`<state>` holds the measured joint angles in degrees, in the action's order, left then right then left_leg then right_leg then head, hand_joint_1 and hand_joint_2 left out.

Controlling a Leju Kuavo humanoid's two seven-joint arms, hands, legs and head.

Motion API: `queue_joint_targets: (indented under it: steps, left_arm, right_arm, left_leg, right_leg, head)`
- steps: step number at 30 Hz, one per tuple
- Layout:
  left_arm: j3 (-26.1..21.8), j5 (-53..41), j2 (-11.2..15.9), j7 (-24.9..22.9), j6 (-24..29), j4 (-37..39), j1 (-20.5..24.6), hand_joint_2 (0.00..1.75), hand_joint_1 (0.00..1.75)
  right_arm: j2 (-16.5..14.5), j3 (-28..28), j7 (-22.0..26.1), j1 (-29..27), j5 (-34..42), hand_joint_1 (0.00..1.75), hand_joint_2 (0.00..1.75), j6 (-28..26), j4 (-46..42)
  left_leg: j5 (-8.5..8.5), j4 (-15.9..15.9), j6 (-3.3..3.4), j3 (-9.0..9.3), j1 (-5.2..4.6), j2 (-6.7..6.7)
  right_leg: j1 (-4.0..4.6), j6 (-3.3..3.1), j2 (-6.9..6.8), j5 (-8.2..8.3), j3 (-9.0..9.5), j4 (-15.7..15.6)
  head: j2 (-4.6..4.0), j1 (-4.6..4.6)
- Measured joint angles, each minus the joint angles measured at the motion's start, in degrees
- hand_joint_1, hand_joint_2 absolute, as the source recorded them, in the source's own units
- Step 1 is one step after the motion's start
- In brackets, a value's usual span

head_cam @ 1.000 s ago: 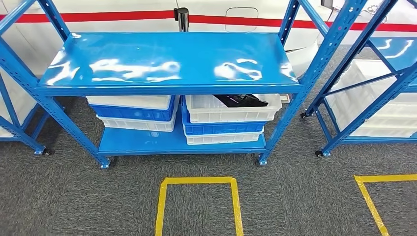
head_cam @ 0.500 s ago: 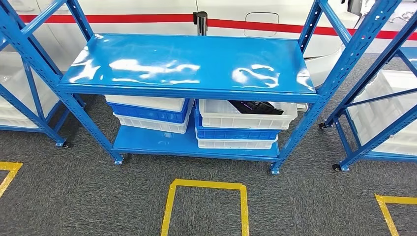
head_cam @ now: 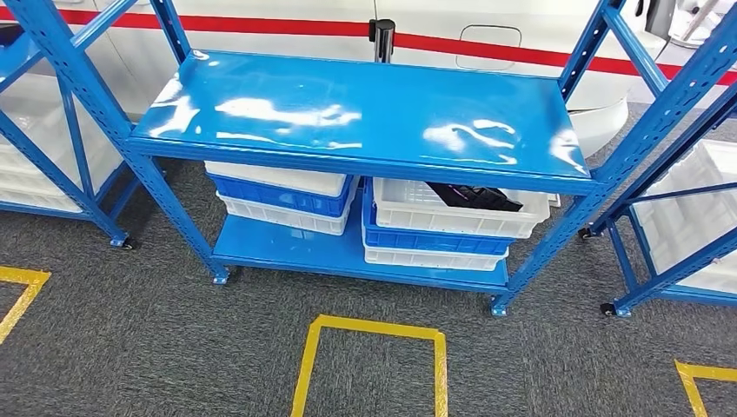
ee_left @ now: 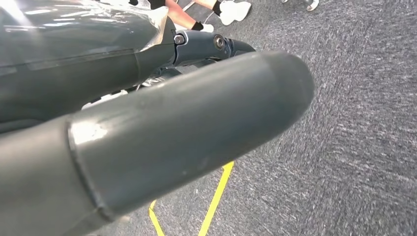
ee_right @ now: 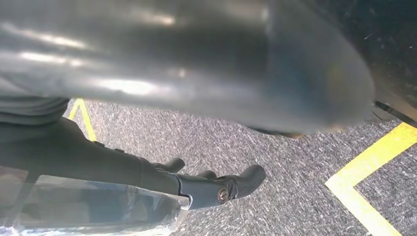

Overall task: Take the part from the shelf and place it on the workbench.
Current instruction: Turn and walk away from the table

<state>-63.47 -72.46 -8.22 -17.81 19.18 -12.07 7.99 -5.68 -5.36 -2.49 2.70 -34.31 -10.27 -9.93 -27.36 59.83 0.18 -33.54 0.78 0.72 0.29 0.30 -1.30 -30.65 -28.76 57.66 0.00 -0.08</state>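
Observation:
A black part (head_cam: pixel 474 197) lies in a white bin (head_cam: pixel 521 224) on the lower board of the blue shelf (head_cam: pixel 365 113), to the right, half hidden under the bare top board. The bin tops a stack with a blue bin and a white bin below. My left hand (ee_left: pixel 187 113) hangs over the grey carpet, thumb and dark fingers (ee_left: pixel 211 46) stretched out and holding nothing. My right hand (ee_right: pixel 196 73) also hangs above the carpet, its dark fingers (ee_right: pixel 221 189) loosely extended and holding nothing.
A second stack of white and blue bins (head_cam: pixel 278 195) stands on the lower board to the left. More blue racks stand at the left (head_cam: pixel 52 104) and right (head_cam: pixel 669 174). A yellow tape square (head_cam: pixel 374 328) marks the carpet before the shelf. A person's feet (ee_left: pixel 231 10) are nearby.
The whole picture has shifted: the shelf now lies further right and lower in the head view, so the camera has moved. Nothing on the shelf has changed place.

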Motion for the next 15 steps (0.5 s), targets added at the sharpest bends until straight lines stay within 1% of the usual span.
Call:
queue_joint_targets:
  steps: [2,4,5,6,8,9,12,13,15]
  left_arm:
    - [-0.04,0.19,0.00,0.00,0.09,0.00,-0.01,1.75,0.00]
    - [-0.10,0.57,0.00,0.00,0.03,0.00,-0.01,1.75,0.00]
    - [-0.08,0.82,0.01,0.00,0.00,0.00,-0.02,1.75,0.00]
    - [0.10,1.13,0.05,0.00,-0.02,-0.02,-0.08,1.75,0.00]
    - [1.22,2.44,0.18,0.00,-0.23,-0.11,-0.38,1.75,0.00]
    - [2.10,3.52,0.27,0.00,-0.45,-0.19,-0.61,1.31,0.00]
    - [5.06,7.75,0.64,0.00,-1.50,-0.58,-1.42,0.00,0.00]
    - [6.10,9.15,0.81,0.00,-1.87,-0.77,-1.71,0.00,0.00]
    - [8.35,12.01,1.11,0.00,-2.64,-1.16,-2.32,0.00,0.00]
  right_arm:
    - [0.00,0.10,-0.19,0.00,0.11,0.00,0.87,-0.31,0.00]
    - [0.00,0.31,-0.47,0.00,0.58,0.00,1.75,-0.53,0.00]
    - [0.00,0.54,-0.71,-0.03,1.07,0.00,1.75,-0.55,0.00]
    - [0.01,0.83,-0.99,-0.08,1.66,0.00,1.75,-0.49,-0.01]
    - [0.04,1.41,-1.46,-0.27,3.01,0.00,1.75,-0.18,-0.07]
    - [0.08,1.63,-1.56,-0.43,3.70,0.00,1.75,0.00,-0.14]
    - [0.22,2.14,-1.58,-0.95,5.72,0.00,0.44,0.60,-0.49]
    - [0.28,2.28,-1.57,-1.09,6.34,0.00,0.00,0.82,-0.63]
    - [0.45,2.49,-1.51,-1.44,7.64,0.00,0.00,1.23,-0.97]
  left_leg:
    - [-0.10,0.02,0.36,0.00,-0.14,0.00]
    - [-0.18,0.02,0.49,0.00,-0.19,0.00]
    - [-0.21,0.03,0.54,0.00,-0.21,0.00]
    - [-0.22,0.04,0.57,0.00,-0.23,0.00]
    - [-0.27,0.05,0.65,0.00,-0.28,0.00]
    - [-0.29,0.06,0.68,0.01,-0.29,0.00]
    - [-0.32,0.07,0.71,0.05,-0.29,0.00]
    - [-0.32,0.07,0.71,0.07,-0.28,0.00]
    - [-0.32,0.07,0.71,0.08,-0.24,0.00]
  right_leg:
    - [-0.08,0.04,0.00,0.02,0.07,-0.16]
    - [-0.11,0.06,0.00,0.03,0.10,-0.25]
    - [-0.13,0.08,0.00,0.02,0.11,-0.28]
    - [-0.16,0.29,0.00,0.02,0.12,-0.31]
    - [-0.26,0.88,0.00,-0.04,0.14,-0.35]
    - [-0.31,1.18,0.00,-0.06,0.15,-0.37]
    - [-0.40,1.33,0.00,-0.12,0.13,-0.38]
    - [-0.41,1.34,0.00,-0.13,0.13,-0.38]
    - [-0.39,1.35,-0.01,-0.14,0.14,-0.37]
  head:
    - [0.00,0.00]
    - [0.00,0.00]
    - [0.00,0.00]
    - [0.00,0.00]
    - [0.00,-0.01]
    - [0.00,-0.01]
    - [0.00,-0.02]
    - [0.00,-0.02]
    - [0.00,-0.03]
